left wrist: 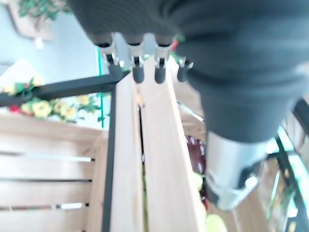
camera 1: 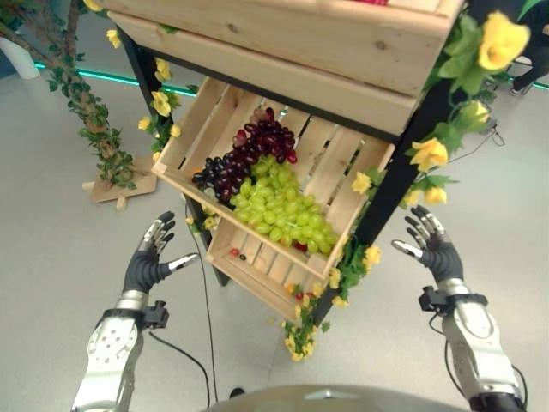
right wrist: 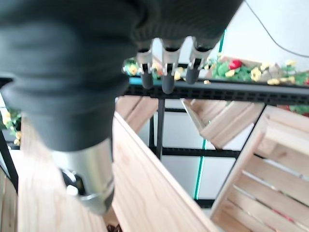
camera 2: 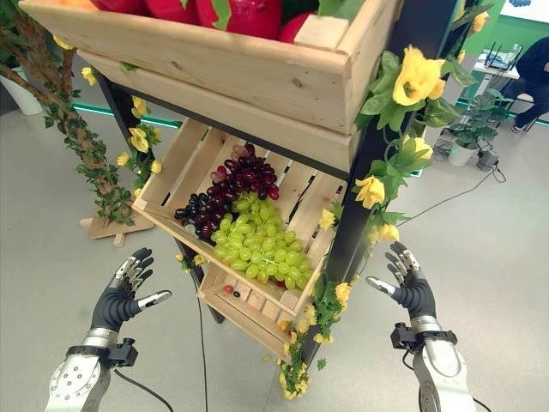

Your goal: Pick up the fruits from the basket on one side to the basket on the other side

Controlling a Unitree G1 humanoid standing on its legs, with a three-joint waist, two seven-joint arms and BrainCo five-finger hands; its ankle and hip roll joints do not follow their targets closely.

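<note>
A tilted wooden crate on the middle shelf holds dark purple grapes and green grapes. Below it a smaller crate holds a few small red fruits. The top crate carries red fruit. My left hand hangs open to the left of the shelf, below the grape crate, holding nothing. My right hand is open to the right of the stand, palm toward it, also empty. Both stay apart from the crates.
The black-framed stand is wrapped in yellow artificial flowers and leaves. A vine-covered post on a wooden base stands at the left. Grey floor lies around the stand. Potted plants stand far right.
</note>
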